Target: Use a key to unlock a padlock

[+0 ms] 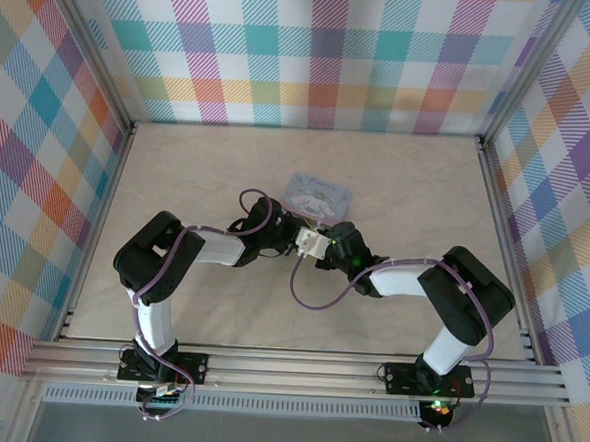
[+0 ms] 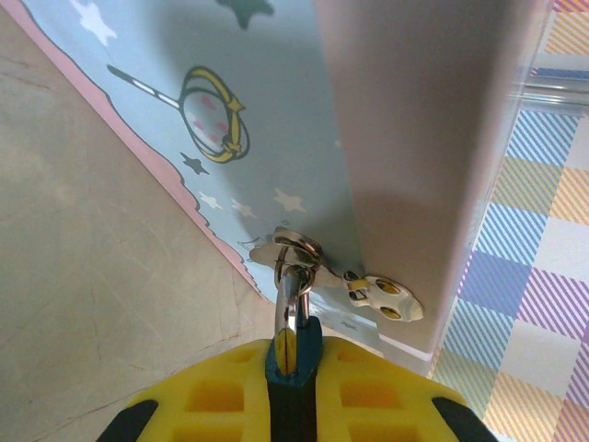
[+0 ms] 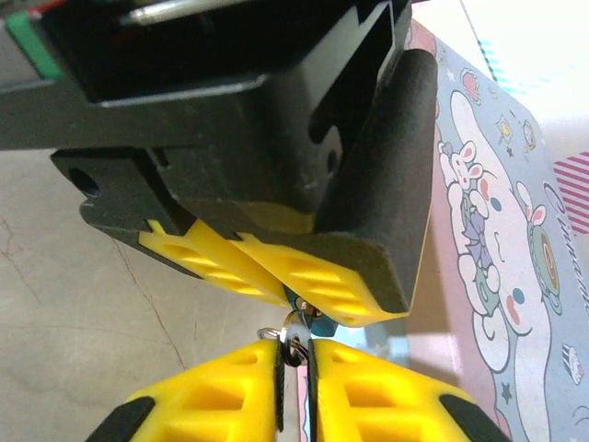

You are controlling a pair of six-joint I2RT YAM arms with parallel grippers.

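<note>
The left gripper (image 2: pixel 293 370) is clenched on the tiny blue-bodied padlock (image 2: pixel 294 346), whose thin silver shackle (image 2: pixel 289 299) hooks through the clasp on the side of the pale blue cartoon-printed box (image 1: pixel 320 195), which lies on the beige surface (image 1: pixel 417 188). The right gripper (image 3: pixel 294 357) meets it tip to tip, its yellow fingers closing on a small silver key (image 3: pixel 294 344) just beneath the padlock.

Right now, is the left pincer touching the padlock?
Touching. Left wrist view: the left pincer is shut on the padlock, its blue body squeezed between both yellow fingers with no gap.
</note>
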